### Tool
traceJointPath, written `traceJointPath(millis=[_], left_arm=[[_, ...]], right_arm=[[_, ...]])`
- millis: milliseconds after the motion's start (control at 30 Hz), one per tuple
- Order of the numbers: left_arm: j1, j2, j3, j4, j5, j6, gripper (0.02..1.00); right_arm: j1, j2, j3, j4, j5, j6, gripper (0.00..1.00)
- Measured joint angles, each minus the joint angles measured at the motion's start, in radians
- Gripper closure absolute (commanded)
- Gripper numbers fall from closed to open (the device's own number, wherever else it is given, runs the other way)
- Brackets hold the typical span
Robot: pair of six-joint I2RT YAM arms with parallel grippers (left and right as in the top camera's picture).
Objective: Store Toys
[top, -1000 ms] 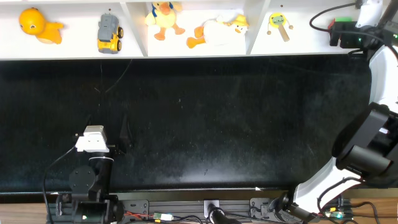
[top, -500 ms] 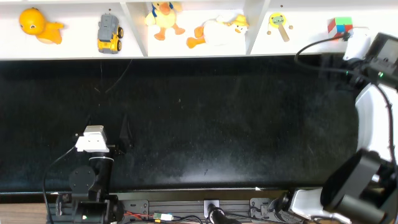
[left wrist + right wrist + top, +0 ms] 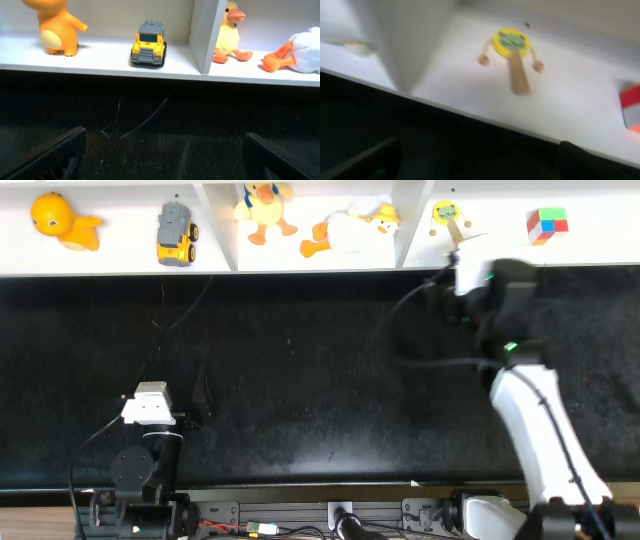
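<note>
Toys stand in a white shelf (image 3: pixel 320 262) along the table's far edge: an orange dinosaur figure, a yellow truck (image 3: pixel 175 235), a yellow plush duck (image 3: pixel 264 210), a white plush duck (image 3: pixel 350 230), a yellow rattle drum (image 3: pixel 448 220) and a colour cube (image 3: pixel 547 224). My right arm (image 3: pixel 520 390) stretches up to the shelf front below the rattle. Its gripper (image 3: pixel 480 167) is open and holds nothing, facing the rattle (image 3: pixel 512 52), with the cube (image 3: pixel 632 107) off to one side. My left gripper (image 3: pixel 165 155) is open and empty over the mat, facing the truck (image 3: pixel 148 42).
A black mat (image 3: pixel 300 380) covers the table from the shelf to the near edge. The left arm (image 3: pixel 150 410) sits low at the front left. White dividers (image 3: pixel 205 35) split the shelf into compartments. Cables lie along the front rail.
My right arm has swung left from the cube to the front of the rattle. The cube, covered a second ago, now stands free on the shelf. The left arm has not moved.
</note>
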Motion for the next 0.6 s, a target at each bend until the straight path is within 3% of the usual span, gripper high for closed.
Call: traceJointPath(millis=[200,433,600], left_arm=[[0.000,0.000,0.000,0.000,0.000,0.000,0.020],[0.000,0.000,0.000,0.000,0.000,0.000,0.020],[0.000,0.000,0.000,0.000,0.000,0.000,0.020]], right_arm=[[0.175,-0.163,-0.190,0.173,0.122,0.142,0.005],[0.188,-0.401,-0.455,0.291,0.170,0.311,0.005],[0.187,-0.616,-0.628,0.371,0.177,0.353,0.005]])
